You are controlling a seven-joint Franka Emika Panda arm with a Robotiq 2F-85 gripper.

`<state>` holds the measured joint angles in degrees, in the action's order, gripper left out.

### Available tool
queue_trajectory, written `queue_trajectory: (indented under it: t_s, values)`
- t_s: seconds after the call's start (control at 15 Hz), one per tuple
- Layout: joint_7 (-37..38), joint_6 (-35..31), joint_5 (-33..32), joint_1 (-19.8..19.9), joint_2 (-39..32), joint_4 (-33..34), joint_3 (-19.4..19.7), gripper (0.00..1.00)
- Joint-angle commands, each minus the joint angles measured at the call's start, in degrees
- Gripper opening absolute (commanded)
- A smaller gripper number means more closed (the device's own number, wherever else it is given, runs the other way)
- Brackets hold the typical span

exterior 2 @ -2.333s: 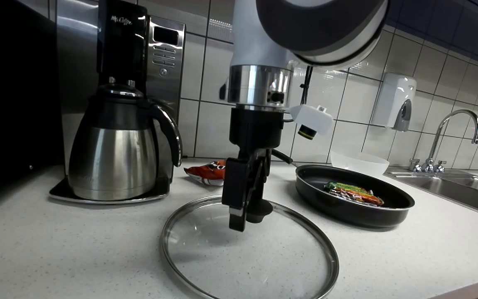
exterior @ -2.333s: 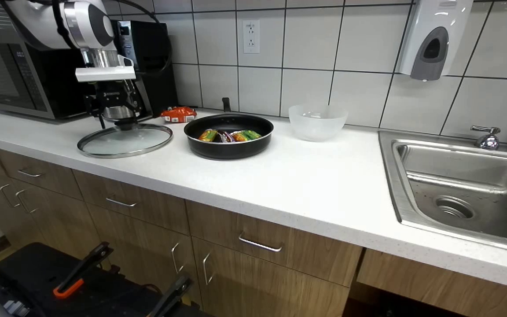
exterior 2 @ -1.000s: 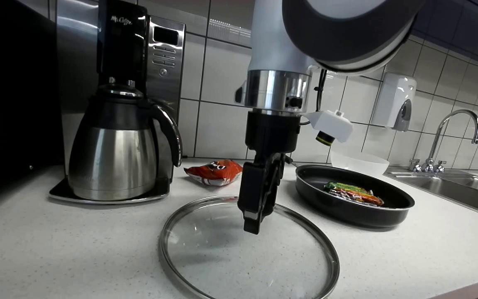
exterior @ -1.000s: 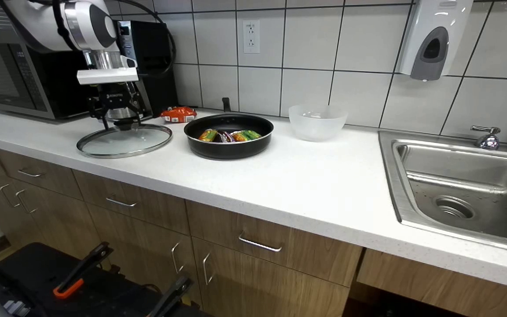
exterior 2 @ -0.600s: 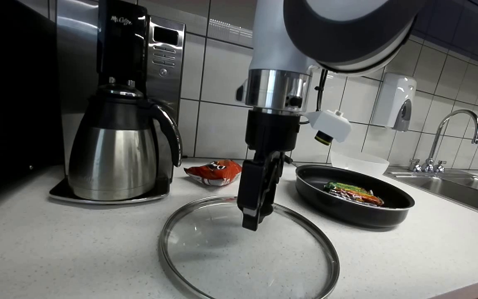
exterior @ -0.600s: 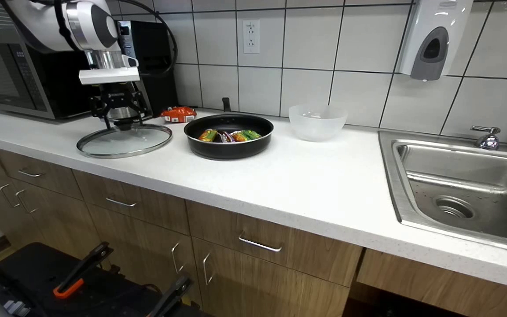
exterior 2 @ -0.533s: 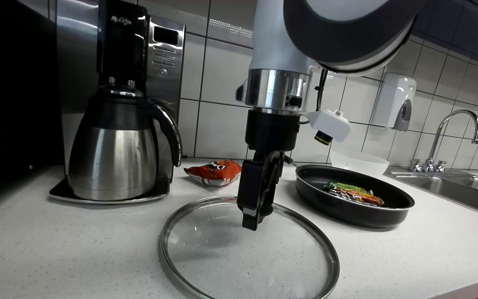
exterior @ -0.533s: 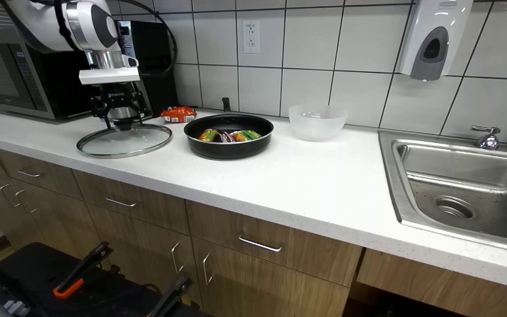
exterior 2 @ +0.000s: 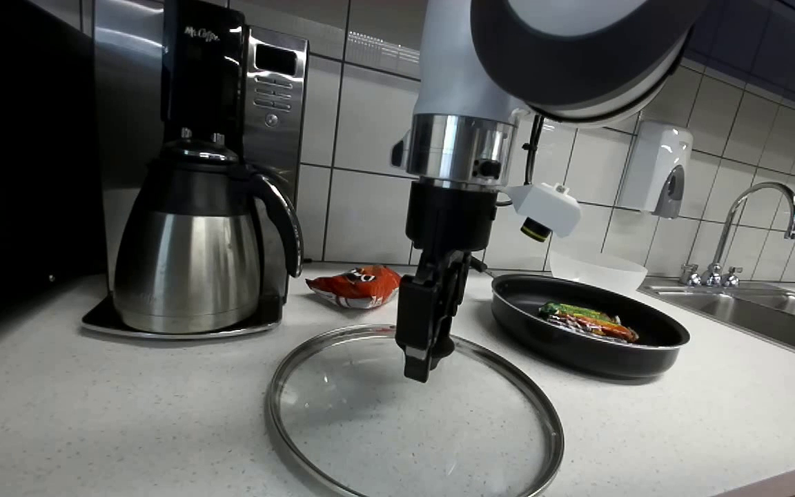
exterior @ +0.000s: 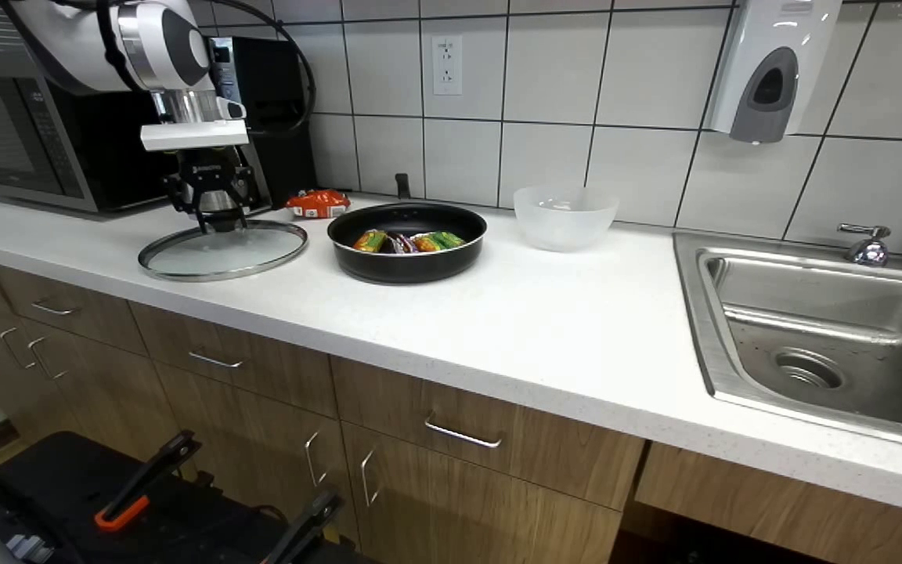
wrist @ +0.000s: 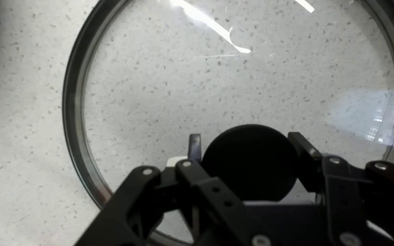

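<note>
1. White glossy wall tiles [exterior: 545, 70] with dark joints stand behind a pale speckled table [exterior: 561, 337]; a stainless-steel sink [exterior: 705, 313] is set into the table's right part
2. A round clear-glass lid [exterior 2: 411, 421] with a steel rim lies flat on the left part of the table, its round black knob [wrist: 250, 164] upward, probably so that it can be pinched from above
3. Just right of the lid in both exterior views stands a round black frying pan [exterior: 408, 268], whose raised wall likely keeps small colourful wrapped packets [exterior: 437, 240] gathered inside
4. A crumpled red snack bag [exterior 2: 356, 286] lies far back between the pan and a black-and-steel coffee maker [exterior 2: 204, 83]; a translucent white bowl [exterior: 566, 227] stands near the tiles, right of the pan
5. The black end effector [wrist: 247, 145] points straight down, which suits the upright knob; its fingers [wrist: 194, 147] stand partly apart, one on each side of the knob and seemingly against it, but whether they clamp it I cannot tell
</note>
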<state>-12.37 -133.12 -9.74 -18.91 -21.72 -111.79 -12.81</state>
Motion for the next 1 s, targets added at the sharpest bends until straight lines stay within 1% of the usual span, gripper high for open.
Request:
queue_trajectory:
  t_s: [0.0,0.93]
  values:
    - [0.9,-0.9,-1.6,0.3,0.7,-0.3,-0.4,0.39]
    - [0.6,1.5,-1.3,-0.1,5.0,-0.5,-1.1,0.39]
